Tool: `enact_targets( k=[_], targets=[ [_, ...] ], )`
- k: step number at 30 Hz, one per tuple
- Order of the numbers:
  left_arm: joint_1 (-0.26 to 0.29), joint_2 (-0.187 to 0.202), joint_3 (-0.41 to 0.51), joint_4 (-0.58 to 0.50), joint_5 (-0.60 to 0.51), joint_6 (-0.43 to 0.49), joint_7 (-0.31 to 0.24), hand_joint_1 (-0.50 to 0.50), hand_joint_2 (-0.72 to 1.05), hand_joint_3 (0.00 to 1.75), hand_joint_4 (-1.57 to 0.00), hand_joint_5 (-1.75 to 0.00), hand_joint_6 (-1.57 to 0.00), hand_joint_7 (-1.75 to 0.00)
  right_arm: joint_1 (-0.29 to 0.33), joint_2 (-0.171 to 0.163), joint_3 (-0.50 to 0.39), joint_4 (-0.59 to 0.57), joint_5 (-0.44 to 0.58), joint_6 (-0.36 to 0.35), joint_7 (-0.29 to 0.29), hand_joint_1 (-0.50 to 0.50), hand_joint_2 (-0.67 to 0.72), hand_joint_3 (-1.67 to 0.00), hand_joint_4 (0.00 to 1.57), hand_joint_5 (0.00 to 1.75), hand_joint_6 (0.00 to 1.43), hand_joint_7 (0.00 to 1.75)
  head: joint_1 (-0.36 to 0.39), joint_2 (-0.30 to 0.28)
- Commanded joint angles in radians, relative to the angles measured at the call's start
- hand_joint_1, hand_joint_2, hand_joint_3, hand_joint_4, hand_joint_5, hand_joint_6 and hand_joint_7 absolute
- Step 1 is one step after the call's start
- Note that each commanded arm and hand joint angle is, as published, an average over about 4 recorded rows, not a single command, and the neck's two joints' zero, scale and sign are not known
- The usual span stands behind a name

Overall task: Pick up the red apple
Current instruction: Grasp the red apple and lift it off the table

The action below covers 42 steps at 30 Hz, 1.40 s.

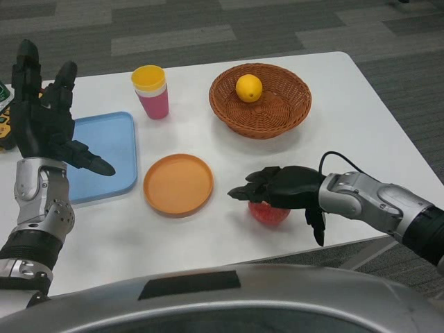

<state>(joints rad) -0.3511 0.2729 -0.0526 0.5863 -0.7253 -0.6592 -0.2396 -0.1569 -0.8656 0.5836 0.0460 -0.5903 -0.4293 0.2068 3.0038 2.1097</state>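
The red apple (269, 213) sits on the white table (347, 111) near its front edge, just right of the orange plate. My right hand (281, 187) lies over the top of it, palm down, with the fingers reaching past its left side. The thumb (319, 227) hangs down to the right of the apple, apart from it. Most of the apple's top is hidden under the hand. My left hand (43, 118) is raised at the left edge with its fingers spread and nothing in it.
An orange plate (178, 184) lies left of the apple. A blue tray (104, 156) is under the left hand. A pink cup with a yellow cup in it (151, 90) stands behind. A wicker basket (284, 111) holds a lemon (249, 88).
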Motion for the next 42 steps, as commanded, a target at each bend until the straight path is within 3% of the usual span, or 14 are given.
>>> enact_targets(
  k=[1, 7, 16, 18, 23, 26, 29, 30, 33, 37, 42],
  targets=[
    [-0.009, 0.008, -0.003, 0.003, -0.001, -0.012, 0.000, -0.50, -0.55, 0.00, 0.00, -0.62, 0.00, -0.14, -0.006, -0.004, 0.014, 0.019, 0.007, 0.003, 0.007, -0.46, -0.03, -0.16, 0.00, 0.00, 0.00, 0.00, 0.001, -0.003],
    [-0.008, 0.010, -0.006, 0.004, -0.005, -0.015, -0.001, -0.50, -0.55, 0.02, 0.00, -0.56, 0.00, -0.14, -0.043, 0.022, 0.040, 0.066, 0.007, 0.003, 0.027, -0.46, -0.10, -0.16, 0.00, 0.00, 0.00, 0.00, 0.002, -0.004],
    [-0.004, 0.012, -0.018, 0.007, -0.021, -0.028, -0.001, -0.50, -0.55, 0.00, 0.00, -0.56, 0.00, -0.14, -0.075, 0.078, 0.008, 0.167, -0.026, -0.006, 0.065, -0.46, -0.18, -0.36, 0.00, 0.00, 0.00, 0.00, 0.011, -0.004],
    [-0.003, 0.012, -0.018, 0.007, -0.021, -0.028, -0.001, -0.50, -0.55, 0.00, 0.00, -0.51, 0.00, -0.14, -0.081, 0.079, 0.009, 0.176, -0.030, -0.007, 0.065, -0.46, -0.27, -0.52, 0.00, 0.00, 0.00, 0.00, 0.012, -0.002],
    [0.003, 0.011, -0.017, 0.006, -0.022, -0.032, 0.000, -0.50, -0.55, 0.00, 0.00, -0.62, 0.00, -0.14, -0.089, 0.082, 0.023, 0.195, -0.039, -0.006, 0.064, -0.46, -0.46, -0.91, 0.00, 0.00, 0.00, 0.00, 0.014, -0.003],
    [0.004, 0.009, -0.017, 0.005, -0.022, -0.033, 0.000, -0.50, -0.55, 0.00, 0.00, -0.62, 0.00, -0.14, -0.088, 0.083, 0.022, 0.194, -0.036, -0.007, 0.063, -0.49, -0.54, -1.03, 0.00, 0.29, 0.00, 0.09, 0.010, -0.005],
    [0.004, 0.009, -0.019, 0.005, -0.021, -0.033, 0.000, -0.50, -0.55, 0.00, 0.00, -0.62, 0.00, -0.14, -0.080, 0.086, 0.005, 0.193, -0.028, -0.011, 0.062, -0.50, -0.56, -1.03, 0.03, 0.82, 0.00, 0.28, 0.007, -0.005],
    [0.004, 0.009, -0.019, 0.005, -0.021, -0.033, 0.000, -0.50, -0.55, 0.00, 0.00, -0.62, 0.00, -0.14, -0.073, 0.089, -0.006, 0.193, -0.026, -0.014, 0.062, -0.49, -0.57, -1.03, 0.06, 1.04, 0.01, 0.42, 0.007, -0.005],
    [0.006, 0.009, -0.019, 0.004, -0.022, -0.032, 0.000, -0.50, -0.55, 0.00, 0.00, -0.54, 0.00, -0.14, -0.052, 0.094, -0.036, 0.193, -0.023, -0.021, 0.060, -0.46, -0.60, -1.03, 0.21, 1.45, 0.11, 0.84, 0.006, -0.005],
    [0.007, 0.009, -0.019, 0.002, -0.022, -0.033, 0.000, -0.50, -0.55, 0.00, 0.00, -0.62, 0.00, -0.14, -0.034, 0.100, -0.075, 0.192, -0.014, -0.023, 0.056, -0.48, -0.60, -1.03, 0.44, 1.55, 0.29, 1.17, 0.005, -0.005],
    [0.009, 0.009, -0.019, 0.001, -0.022, -0.033, 0.000, -0.50, -0.55, 0.00, 0.00, -0.62, 0.00, -0.14, -0.025, 0.105, -0.114, 0.193, -0.011, -0.023, 0.054, -0.46, -0.60, -1.03, 0.61, 1.65, 0.44, 1.33, 0.006, -0.004]
  ],
)
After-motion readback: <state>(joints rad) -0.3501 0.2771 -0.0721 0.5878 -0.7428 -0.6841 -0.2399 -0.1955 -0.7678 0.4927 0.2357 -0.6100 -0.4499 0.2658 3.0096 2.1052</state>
